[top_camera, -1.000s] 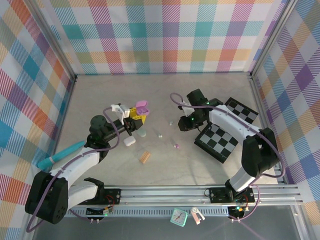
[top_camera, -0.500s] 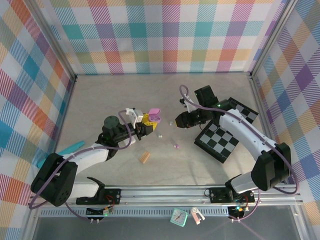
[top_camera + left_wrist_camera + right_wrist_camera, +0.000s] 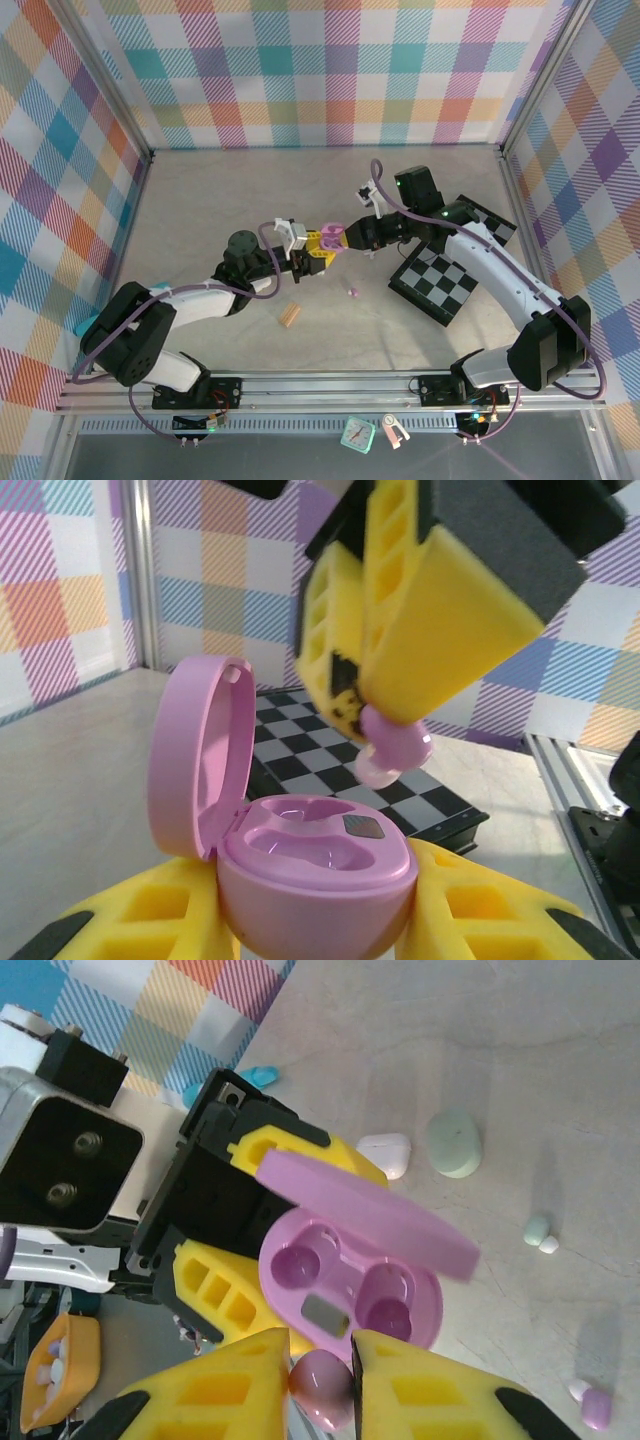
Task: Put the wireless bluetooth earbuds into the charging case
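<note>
Closing in for insertion, bringing the tiny pink plastic earbud (image 3: 392, 750) pinched in the right end effector (image 3: 320, 1380) just above the open pink charging case (image 3: 315, 870) gripped in the left end effector (image 3: 322, 243).

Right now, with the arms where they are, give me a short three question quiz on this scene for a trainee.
1. True or false: the lid of the purple charging case is shut.
2. What is clamped in the right gripper? A) a purple earbud B) a spoon C) nothing
3. Fill in: the case is held by the ___ gripper.

Key: 1 false, the lid stands open. 2 A. 3 left, meaning the left gripper.
</note>
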Controlling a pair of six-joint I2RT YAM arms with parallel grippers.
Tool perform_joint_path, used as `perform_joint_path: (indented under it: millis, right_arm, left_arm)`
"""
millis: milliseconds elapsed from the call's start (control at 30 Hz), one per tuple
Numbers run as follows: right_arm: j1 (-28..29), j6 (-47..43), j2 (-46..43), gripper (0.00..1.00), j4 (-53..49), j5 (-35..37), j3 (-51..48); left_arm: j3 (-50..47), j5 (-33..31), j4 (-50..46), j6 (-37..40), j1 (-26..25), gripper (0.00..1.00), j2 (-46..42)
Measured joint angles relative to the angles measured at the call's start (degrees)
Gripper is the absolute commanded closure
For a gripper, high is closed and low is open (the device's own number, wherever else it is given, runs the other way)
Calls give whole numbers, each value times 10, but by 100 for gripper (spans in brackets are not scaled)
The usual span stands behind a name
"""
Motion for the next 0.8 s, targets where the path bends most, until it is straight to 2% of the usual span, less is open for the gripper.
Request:
perform_joint_path:
  millis: [500, 800]
  right_arm:
    - [0, 2, -6, 75, 5, 2, 0]
    - [0, 4, -10, 66, 5, 6, 0]
  left_arm:
    - [7, 19, 59, -29, -5, 71, 21]
    - [11, 21, 80, -50, -7, 72, 28]
